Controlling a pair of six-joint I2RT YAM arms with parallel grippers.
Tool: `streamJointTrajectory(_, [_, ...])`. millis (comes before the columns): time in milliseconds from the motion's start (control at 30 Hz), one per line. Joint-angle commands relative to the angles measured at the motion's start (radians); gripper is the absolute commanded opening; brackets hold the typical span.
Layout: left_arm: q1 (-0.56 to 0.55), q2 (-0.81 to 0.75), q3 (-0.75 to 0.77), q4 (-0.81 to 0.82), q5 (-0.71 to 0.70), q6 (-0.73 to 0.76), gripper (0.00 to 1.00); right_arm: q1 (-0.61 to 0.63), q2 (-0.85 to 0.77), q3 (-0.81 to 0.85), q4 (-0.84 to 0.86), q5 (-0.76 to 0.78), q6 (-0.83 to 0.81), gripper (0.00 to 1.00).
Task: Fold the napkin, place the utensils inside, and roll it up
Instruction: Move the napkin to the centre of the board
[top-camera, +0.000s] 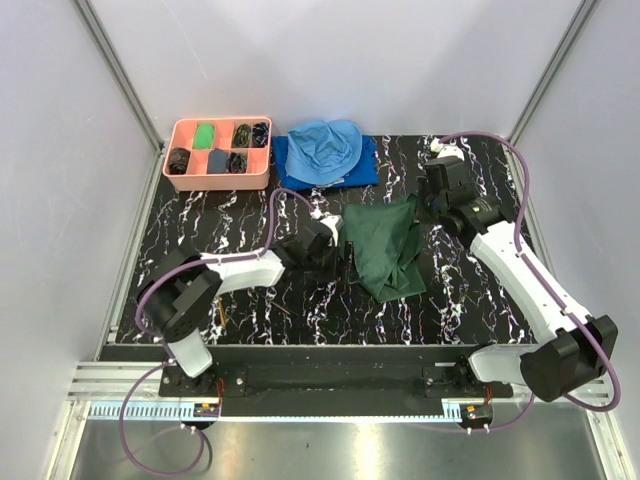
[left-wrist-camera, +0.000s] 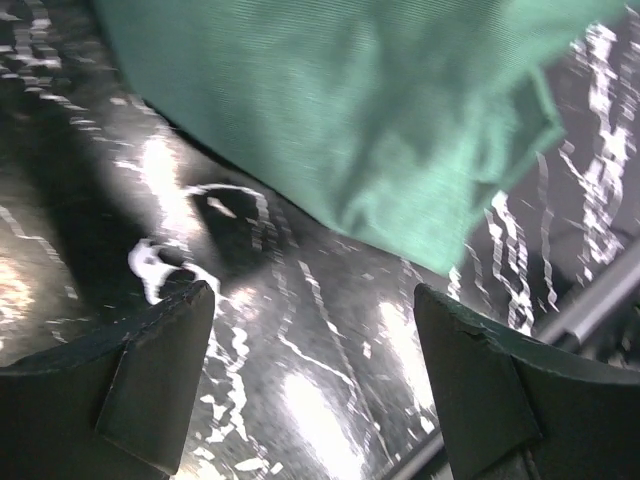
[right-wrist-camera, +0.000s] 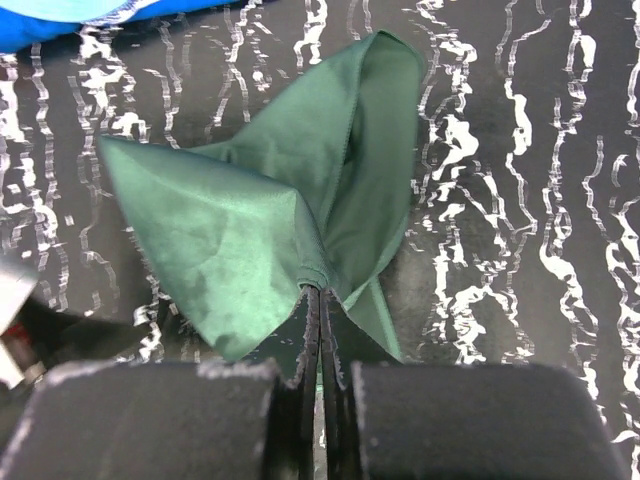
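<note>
The dark green napkin (top-camera: 385, 250) lies crumpled on the black marbled table, right of centre. My right gripper (top-camera: 418, 208) is shut on its far right corner and holds that corner lifted, so the cloth (right-wrist-camera: 250, 220) hangs in folds from the closed right gripper (right-wrist-camera: 320, 297). My left gripper (top-camera: 345, 258) is open and empty, low over the table at the napkin's left edge. In the left wrist view the napkin (left-wrist-camera: 350, 120) lies just beyond the left gripper (left-wrist-camera: 315, 310). A slim gold-coloured utensil (top-camera: 222, 316) shows by the left arm's elbow; another thin stick shows to its right.
A pink compartment tray (top-camera: 220, 122) with small dark items stands at the back left. A light blue bucket hat lies on a royal-blue cloth (top-camera: 288, 172) at the back centre. The table's metal rail (left-wrist-camera: 600, 300) runs along its front edge.
</note>
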Motion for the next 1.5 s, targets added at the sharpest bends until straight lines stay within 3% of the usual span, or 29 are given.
streamJointTrajectory(0, [0.001, 0.068, 0.068, 0.119, -0.050, -0.041, 0.83, -0.003, -0.049, 0.012, 0.034, -0.033, 0.023, 0.00])
streamJointTrajectory(200, [0.003, 0.165, 0.106, 0.208, -0.033, -0.059, 0.72, -0.002, -0.054, 0.013, 0.033, -0.047, 0.026, 0.00])
streamJointTrajectory(300, [0.001, 0.189, 0.109, 0.254, -0.069, -0.061, 0.47, -0.003, -0.052, 0.010, 0.034, -0.055, 0.028, 0.00])
streamJointTrajectory(333, [0.003, 0.191, 0.109, 0.267, -0.079, -0.055, 0.35, -0.003, -0.050, 0.008, 0.034, -0.056, 0.027, 0.00])
streamJointTrajectory(367, [0.003, 0.189, 0.109, 0.287, -0.096, -0.047, 0.14, -0.003, -0.049, 0.008, 0.033, -0.055, 0.026, 0.00])
streamJointTrajectory(433, [0.004, 0.145, 0.114, 0.286, -0.106, -0.015, 0.00, -0.003, -0.052, 0.007, 0.031, -0.058, 0.018, 0.00])
streamJointTrajectory(467, [0.004, 0.119, 0.115, 0.268, -0.116, 0.002, 0.00, -0.003, -0.057, 0.007, 0.030, -0.055, 0.011, 0.00])
streamJointTrajectory(633, [0.004, -0.125, 0.181, 0.088, -0.155, 0.135, 0.00, -0.003, -0.081, 0.024, 0.024, -0.027, -0.006, 0.00])
streamJointTrajectory(700, [0.004, -0.174, 0.293, -0.091, -0.127, 0.212, 0.00, -0.003, -0.086, 0.042, 0.013, -0.009, -0.012, 0.00])
streamJointTrajectory(767, [0.004, -0.189, 0.367, -0.252, -0.129, 0.250, 0.00, -0.003, -0.084, 0.050, 0.008, 0.043, -0.023, 0.00])
streamJointTrajectory(900, [0.007, -0.151, 0.454, -0.344, -0.130, 0.319, 0.00, -0.020, -0.066, 0.039, 0.005, 0.103, -0.035, 0.00])
streamJointTrajectory(1000, [0.017, -0.030, 0.497, -0.363, -0.077, 0.329, 0.13, -0.060, -0.035, 0.010, 0.011, 0.092, -0.020, 0.00])
streamJointTrajectory(1100, [0.021, 0.083, 0.546, -0.403, -0.034, 0.324, 0.50, -0.076, -0.005, -0.027, 0.016, 0.085, -0.006, 0.00])
streamJointTrajectory(1167, [0.018, 0.071, 0.509, -0.388, -0.015, 0.301, 0.68, -0.079, 0.009, -0.059, 0.019, 0.083, 0.004, 0.00])
streamJointTrajectory(1267, [0.018, -0.039, 0.359, -0.271, -0.021, 0.283, 0.77, -0.077, 0.026, -0.105, 0.028, 0.073, 0.021, 0.00])
streamJointTrajectory(1467, [0.018, -0.212, 0.018, -0.082, 0.046, 0.173, 0.76, -0.080, 0.040, -0.149, 0.045, 0.037, 0.035, 0.00])
